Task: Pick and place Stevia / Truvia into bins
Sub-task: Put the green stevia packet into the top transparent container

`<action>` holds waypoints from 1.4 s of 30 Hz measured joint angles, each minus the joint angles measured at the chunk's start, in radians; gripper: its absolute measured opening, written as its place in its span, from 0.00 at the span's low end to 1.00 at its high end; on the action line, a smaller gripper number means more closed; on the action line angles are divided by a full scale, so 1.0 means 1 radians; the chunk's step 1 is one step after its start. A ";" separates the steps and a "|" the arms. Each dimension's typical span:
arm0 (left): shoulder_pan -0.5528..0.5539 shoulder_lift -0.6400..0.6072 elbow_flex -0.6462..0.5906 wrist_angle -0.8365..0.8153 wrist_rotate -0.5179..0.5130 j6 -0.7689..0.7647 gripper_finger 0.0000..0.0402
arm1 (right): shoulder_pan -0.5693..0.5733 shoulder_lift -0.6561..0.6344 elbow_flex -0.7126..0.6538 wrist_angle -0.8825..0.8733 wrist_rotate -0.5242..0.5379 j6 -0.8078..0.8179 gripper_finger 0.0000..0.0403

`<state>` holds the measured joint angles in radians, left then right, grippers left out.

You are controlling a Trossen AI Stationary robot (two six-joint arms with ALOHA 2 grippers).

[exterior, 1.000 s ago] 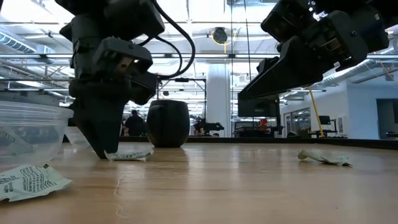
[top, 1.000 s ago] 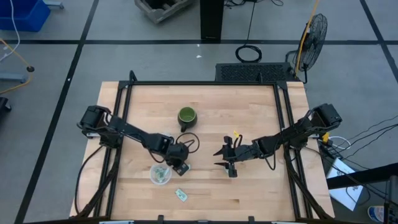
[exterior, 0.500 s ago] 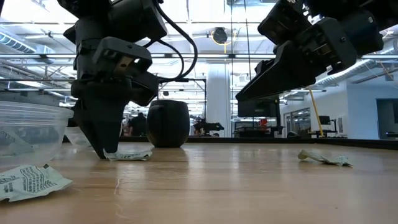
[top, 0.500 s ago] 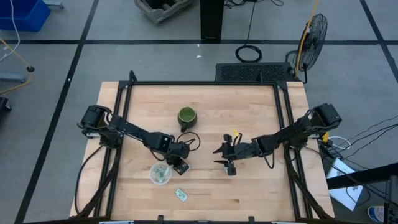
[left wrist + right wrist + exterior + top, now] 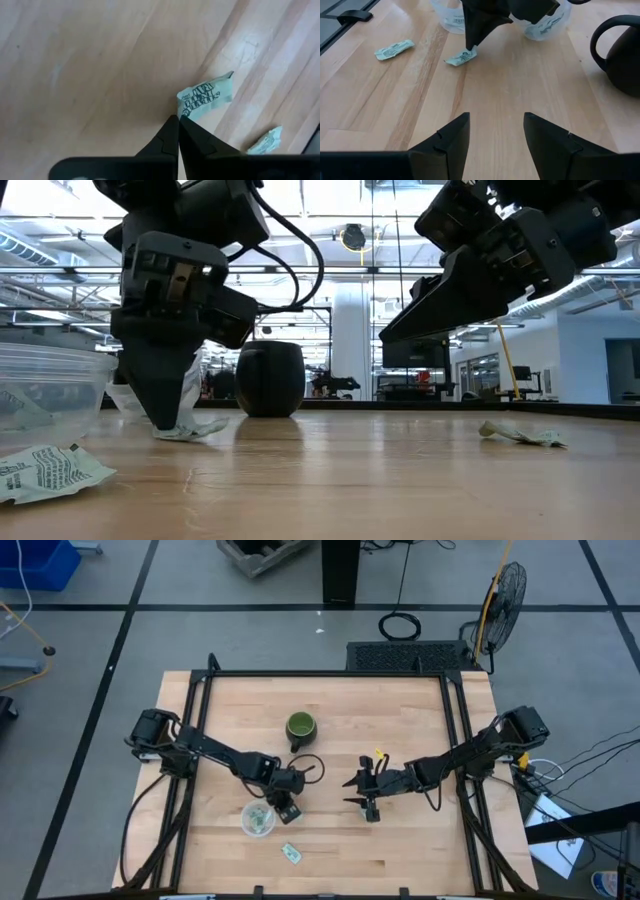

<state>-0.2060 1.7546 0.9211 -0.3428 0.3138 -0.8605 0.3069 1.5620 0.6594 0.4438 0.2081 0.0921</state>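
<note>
My left gripper (image 5: 287, 808) stands fingers down just right of a clear cup (image 5: 258, 819) that has packets in it, and is shut on a pale green and white Stevia packet (image 5: 205, 95). A second clear cup (image 5: 545, 25) shows behind it in the right wrist view. Another packet (image 5: 292, 853) lies flat on the table nearer the near edge. One more crumpled packet (image 5: 520, 434) lies flat on the table in the low view. My right gripper (image 5: 495, 130) hovers open at mid-table (image 5: 368, 802), pointing toward the left gripper and touching nothing. My left gripper pinches the Stevia packet by one corner (image 5: 185, 112) between its two fingertips (image 5: 172, 125), coming from above and pointing down. The packet is tilted: its held end stands up along the fingers (image 5: 190, 392) and its lower end (image 5: 200, 430) rests on the table.
A dark green handled mug (image 5: 300, 727) stands toward the far side of the table, behind the left gripper. A small yellow object (image 5: 379, 755) sits by the right arm. Bare wood (image 5: 420, 840) lies to the near right. Black frame rails (image 5: 190, 740) run along the table's sides.
My left gripper has shifted slightly toward the cup. The packet that lay flat beside its fingertips now has one end raised against the fingers while the other end stays on the table. The right arm has kept still.
</note>
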 joint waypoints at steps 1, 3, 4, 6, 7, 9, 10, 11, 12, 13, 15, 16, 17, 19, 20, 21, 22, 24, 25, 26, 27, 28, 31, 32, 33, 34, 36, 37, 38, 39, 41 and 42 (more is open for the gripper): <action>0.001 0.000 0.000 0.000 0.001 0.013 0.02 | 0.000 0.000 0.000 0.000 0.000 0.000 0.45; 0.006 -0.013 0.000 -0.012 0.001 0.040 0.01 | 0.000 0.000 0.000 0.000 0.000 0.000 0.45; 0.009 -0.024 0.000 -0.021 0.000 0.048 0.01 | 0.000 0.000 0.000 0.000 0.000 0.000 0.45; 0.014 -0.049 0.000 -0.033 -0.002 0.050 0.01 | 0.000 0.000 0.000 0.000 0.000 0.000 0.45; 0.016 -0.067 0.000 -0.055 -0.008 0.056 0.01 | 0.000 0.000 0.000 0.000 0.000 0.000 0.45; 0.017 -0.108 0.000 -0.095 -0.038 0.073 0.01 | 0.000 0.000 0.000 0.000 0.000 0.000 0.45; 0.017 -0.128 0.000 -0.108 -0.058 0.087 0.01 | 0.000 0.000 0.000 0.000 0.000 0.000 0.45; 0.017 -0.149 0.001 -0.127 -0.085 0.101 0.01 | 0.000 0.000 0.000 0.000 0.000 0.000 0.45; 0.017 -0.172 0.001 -0.153 -0.112 0.112 0.01 | 0.000 0.000 0.000 0.000 0.000 0.000 0.45; 0.017 -0.193 0.000 -0.175 -0.135 0.124 0.01 | 0.000 0.000 0.000 0.000 0.000 0.000 0.45; 0.018 -0.234 0.001 -0.193 -0.187 0.156 0.01 | 0.000 0.000 0.000 0.000 0.000 0.000 0.45; 0.019 -0.257 0.001 -0.213 -0.218 0.177 0.01 | 0.000 0.000 0.000 0.000 0.000 0.000 0.45; 0.019 -0.279 0.001 -0.237 -0.250 0.195 0.01 | 0.000 0.000 0.000 0.000 0.000 0.000 0.45; 0.019 -0.320 0.001 -0.271 -0.327 0.233 0.01 | 0.000 0.000 0.000 0.000 0.000 0.000 0.45; 0.019 -0.343 0.001 -0.299 -0.370 0.250 0.01 | 0.000 0.000 0.000 0.000 0.000 0.000 0.45; 0.019 -0.364 0.001 -0.334 -0.410 0.260 0.01 | 0.000 0.000 0.000 0.000 0.000 0.000 0.45; 0.022 -0.385 0.001 -0.367 -0.449 0.261 0.01 | 0.000 0.000 0.000 -0.001 0.000 0.000 0.45; 0.029 -0.419 0.001 -0.423 -0.523 0.255 0.01 | 0.000 0.000 0.000 -0.003 0.000 0.000 0.45; 0.037 -0.431 0.001 -0.453 -0.556 0.247 0.01 | 0.000 0.000 0.000 -0.002 -0.001 0.000 0.45; 0.044 -0.439 0.001 -0.481 -0.582 0.237 0.02 | 0.000 0.000 0.000 -0.001 0.000 0.000 0.45; 0.053 -0.443 0.001 -0.501 -0.600 0.230 0.02 | 0.000 0.000 0.000 -0.002 0.000 0.000 0.45; 0.064 -0.443 0.001 -0.521 -0.607 0.227 0.02 | 0.000 0.000 0.000 -0.002 0.000 0.000 0.45; 0.098 -0.429 -0.006 -0.543 -0.600 0.223 0.01 | 0.000 0.000 0.000 0.000 0.000 0.000 0.45; 0.110 -0.419 -0.012 -0.526 -0.590 0.223 0.01 | 0.000 0.000 0.000 0.000 0.000 0.000 0.45; 0.120 -0.407 -0.020 -0.512 -0.574 0.223 0.02 | 0.000 0.000 0.000 0.000 0.000 0.000 0.45; 0.128 -0.395 -0.027 -0.504 -0.561 0.223 0.02 | 0.000 0.000 0.000 -0.001 0.000 0.000 0.45; 0.141 -0.374 -0.040 -0.486 -0.537 0.223 0.04 | 0.000 0.000 0.000 -0.001 0.000 0.000 0.45; 0.147 -0.363 -0.044 -0.472 -0.526 0.223 0.04 | 0.000 0.000 0.000 -0.001 -0.001 0.000 0.45; 0.151 -0.354 -0.046 -0.466 -0.520 0.223 0.04 | 0.000 0.000 0.000 -0.001 0.000 0.000 0.45; 0.155 -0.344 -0.047 -0.466 -0.516 0.223 0.04 | 0.000 0.000 0.000 -0.001 0.000 0.000 0.45; 0.158 -0.331 -0.047 -0.466 -0.516 0.231 0.04 | 0.000 0.000 0.000 -0.005 -0.001 0.000 0.45; 0.160 -0.326 -0.047 -0.465 -0.517 0.238 0.04 | 0.000 0.000 0.000 -0.009 0.000 0.000 0.45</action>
<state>-0.0461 1.4286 0.8745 -0.8075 -0.2033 -0.6230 0.3073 1.5623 0.6594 0.4351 0.2077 0.0925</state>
